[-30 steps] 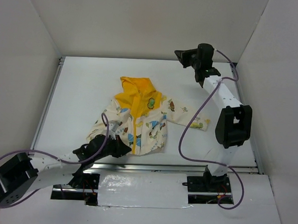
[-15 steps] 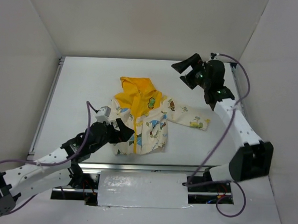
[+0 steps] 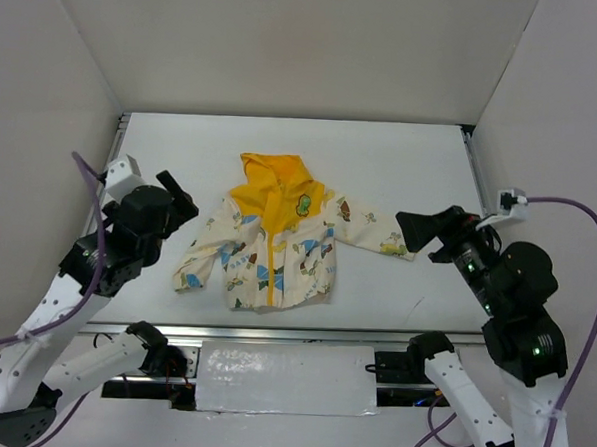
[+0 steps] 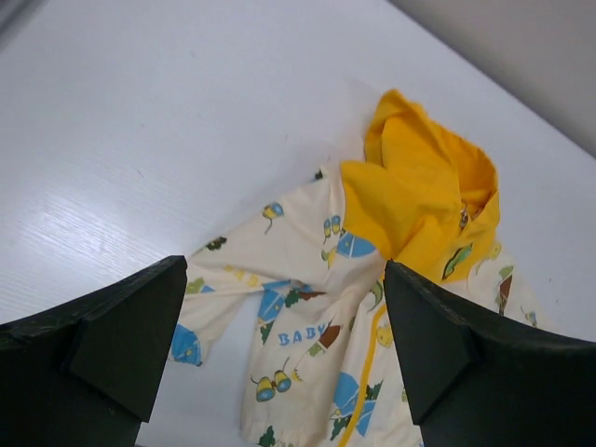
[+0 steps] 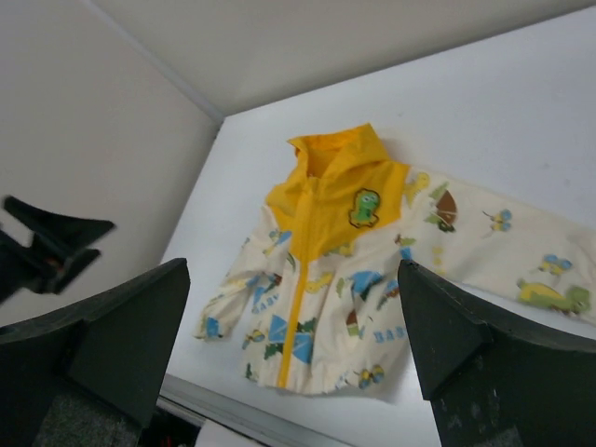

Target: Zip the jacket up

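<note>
Here, the left pincer [image 3: 180,195] and the right pincer [image 3: 406,234] hang above the white table [image 3: 382,158], jaws spread wide, holding nothing. The jacket [image 3: 277,247] lies flat between them, front up, and one sleeve [image 3: 383,238] ends just beside the right pincer. The yellow zip [image 5: 296,312] looks closed from the hem upward, though its top end is unclear. A low pass by the right pincer could snag that sleeve and drag the jacket askew.

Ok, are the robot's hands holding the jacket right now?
Left gripper: open, holding nothing.
Right gripper: open, holding nothing.
</note>
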Robot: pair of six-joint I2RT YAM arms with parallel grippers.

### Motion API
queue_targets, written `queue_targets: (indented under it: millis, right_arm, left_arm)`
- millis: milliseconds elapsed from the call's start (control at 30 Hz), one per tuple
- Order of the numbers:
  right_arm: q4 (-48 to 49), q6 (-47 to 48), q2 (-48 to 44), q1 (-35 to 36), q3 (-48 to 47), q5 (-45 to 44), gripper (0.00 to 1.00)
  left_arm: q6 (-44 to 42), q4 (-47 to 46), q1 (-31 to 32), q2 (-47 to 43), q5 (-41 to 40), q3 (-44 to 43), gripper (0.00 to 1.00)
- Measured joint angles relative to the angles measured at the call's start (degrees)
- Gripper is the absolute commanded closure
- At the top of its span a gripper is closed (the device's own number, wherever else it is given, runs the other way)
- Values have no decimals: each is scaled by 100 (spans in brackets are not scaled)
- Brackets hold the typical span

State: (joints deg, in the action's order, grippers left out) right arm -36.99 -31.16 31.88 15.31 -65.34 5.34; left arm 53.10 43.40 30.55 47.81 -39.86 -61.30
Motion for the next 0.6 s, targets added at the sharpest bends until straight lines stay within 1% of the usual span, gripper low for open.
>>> queue_targets:
  millis: [133,200,267,433,600]
  right_arm:
    - [-894,269,-551,94,-55,-446,0]
    - [-1274,393,-688,101,-203,-634,0]
    - [-1558,522,-789,105,-358,-866,0]
    - [-1880,678,-1075,155,-402,-1095,0]
    - [-1969,710,-1104,160,-385,-1158,0]
  left_arm:
    - [-372,498,0,-463,-463,-461,1]
    - [-549,693,-2,-717,-595,-476,1]
    - [-737,859,-4,-1189,-682,-378,1]
    - [-994,1104,-11,-1965,-745,181,1]
    - [-1204,1198,-11,-2031,-686,407,1]
